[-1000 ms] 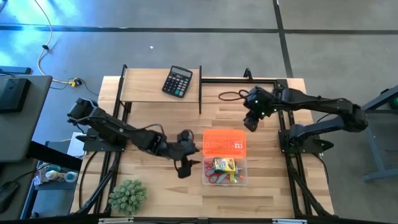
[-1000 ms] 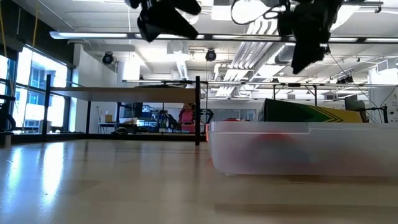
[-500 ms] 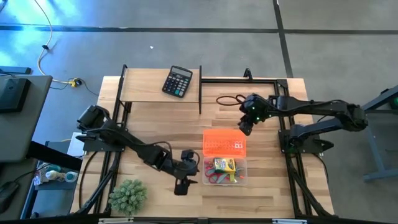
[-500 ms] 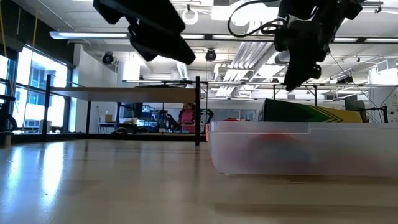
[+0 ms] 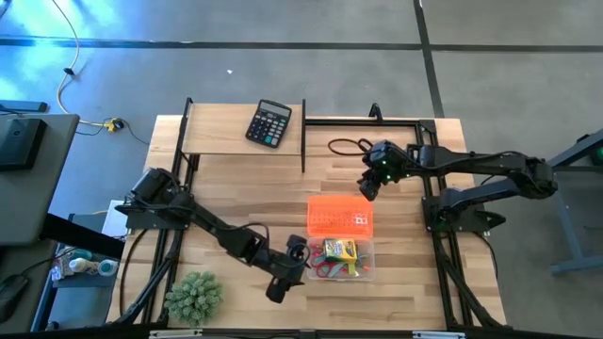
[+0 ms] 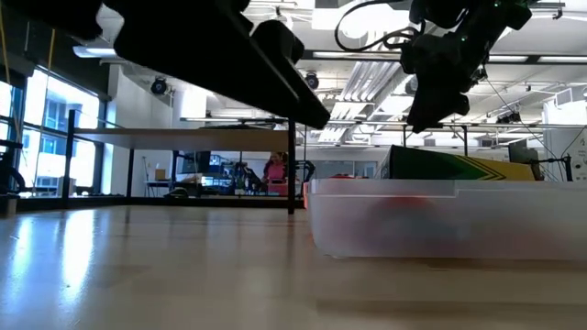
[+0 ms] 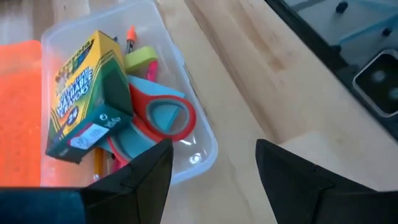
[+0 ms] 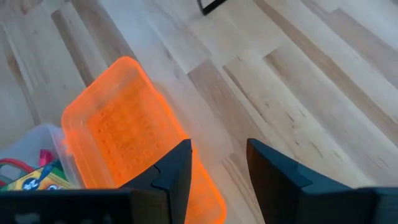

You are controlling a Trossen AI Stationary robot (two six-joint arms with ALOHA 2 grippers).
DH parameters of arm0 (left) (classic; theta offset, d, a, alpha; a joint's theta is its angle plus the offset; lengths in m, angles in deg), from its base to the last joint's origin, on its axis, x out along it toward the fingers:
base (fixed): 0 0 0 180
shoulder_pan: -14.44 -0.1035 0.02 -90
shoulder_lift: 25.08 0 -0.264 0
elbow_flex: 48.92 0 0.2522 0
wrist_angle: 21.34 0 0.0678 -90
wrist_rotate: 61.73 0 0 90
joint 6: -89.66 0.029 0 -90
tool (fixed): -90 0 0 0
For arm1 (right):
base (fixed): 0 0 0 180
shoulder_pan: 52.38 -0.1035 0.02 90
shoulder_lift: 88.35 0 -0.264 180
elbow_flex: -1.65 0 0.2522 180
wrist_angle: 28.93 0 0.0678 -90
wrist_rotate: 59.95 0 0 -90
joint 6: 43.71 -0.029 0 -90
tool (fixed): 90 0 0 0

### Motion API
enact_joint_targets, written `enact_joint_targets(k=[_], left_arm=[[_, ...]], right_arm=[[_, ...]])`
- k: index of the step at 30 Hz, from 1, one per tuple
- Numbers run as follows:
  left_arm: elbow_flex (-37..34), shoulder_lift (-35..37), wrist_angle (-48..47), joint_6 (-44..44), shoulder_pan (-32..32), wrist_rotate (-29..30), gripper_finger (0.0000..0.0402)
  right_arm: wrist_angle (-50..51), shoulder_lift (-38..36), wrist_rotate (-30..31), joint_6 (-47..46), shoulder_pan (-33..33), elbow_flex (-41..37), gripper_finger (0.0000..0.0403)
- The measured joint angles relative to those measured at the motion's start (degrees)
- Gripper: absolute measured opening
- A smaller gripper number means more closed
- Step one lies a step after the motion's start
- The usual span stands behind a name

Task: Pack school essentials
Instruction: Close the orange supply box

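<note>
crayon box [image 7: 84,93] lying diagonally in clear bin [image 7: 202,134]

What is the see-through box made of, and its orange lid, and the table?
The box looks like clear glossy plastic: you see the scissors through its wall. The orange lid seems translucent plastic with a bumpy pattern. The table looks like pale wood planks with visible grain, probably varnished.

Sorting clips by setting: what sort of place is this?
Likely a robotics lab or workshop: exposed ceiling ducts and strip lights, a bare concrete floor, and a pale wooden table ringed by black metal framing.
</note>
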Motion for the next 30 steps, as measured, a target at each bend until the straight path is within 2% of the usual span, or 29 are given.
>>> enact_joint_targets(k=[8, 14, 18, 30], left_arm=[[0.0, -0.8, 0.7, 6.6, -1.6, -1.4, 0.0218], [0.0, -1.8, 0.9, 6.2, -2.1, -3.7, 0.0218], [0.0, -2.7, 2.2, 4.0, -1.7, -4.0, 0.0218], [0.0, -3.5, 3.6, 3.1, -1.7, -2.6, 0.0218]], right_arm=[[0.0, 0.0, 0.3, -2.1, 0.0, 0.0, 0.0144], [2.3, 0.0, 0.3, -4.8, 0.0, 0.0, 0.0144], [5.8, 0.0, 2.5, -6.5, 0.0, 0.0, 0.0144], [8.3, 8.2, 1.9, -5.8, 0.4, 0.0, 0.0144]])
